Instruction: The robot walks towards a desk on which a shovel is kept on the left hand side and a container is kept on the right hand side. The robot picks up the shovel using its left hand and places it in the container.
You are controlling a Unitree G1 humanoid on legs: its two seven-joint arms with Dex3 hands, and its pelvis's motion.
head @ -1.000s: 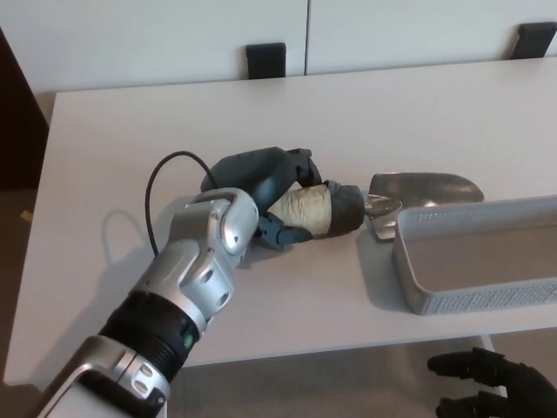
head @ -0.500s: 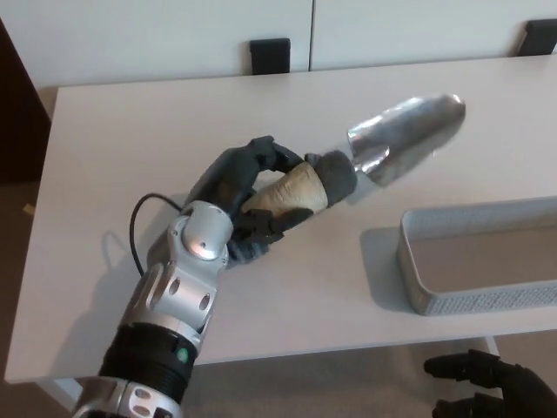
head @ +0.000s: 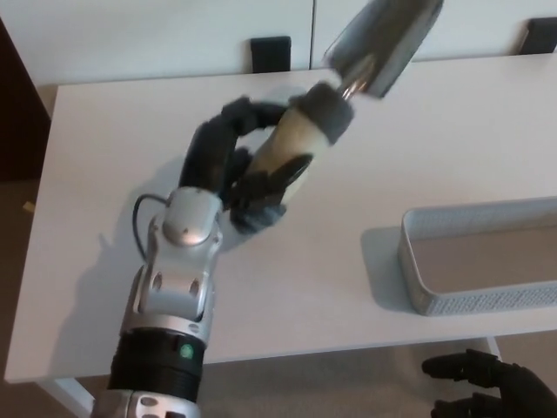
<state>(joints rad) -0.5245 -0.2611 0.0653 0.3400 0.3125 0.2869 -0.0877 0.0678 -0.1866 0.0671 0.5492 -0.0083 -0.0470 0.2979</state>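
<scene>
**Shovel held up in the left hand, above the desk**

We see the left hand closed around the shovel; its dark fingers wrap the pale handle from the far side, and the thumb presses it from the near side; the shovel is off the desk, wholly carried by the hand. From the hand the handle runs up and to the right, ending in a dark grey collar just beyond the fingers; past the collar the shiny metal blade rises farther up and right, its tip cut off by the top edge of the view. The shovel is tilted, blade end highest.

The container, a light grey mesh tray, sits on the desk well to the right of the hand and nearer to us; it is apart from the shovel, and we see nothing lying in the part that shows. A thin black cable loops beside the silver wrist, just left of it.

The right hand shows low at the right, below the desk's near edge, under the container; its fingers are spread and hold nothing.

We can read no brand, label or writing on the shovel, the container or the arm; a small green dot on the forearm bears no legible mark.
</scene>
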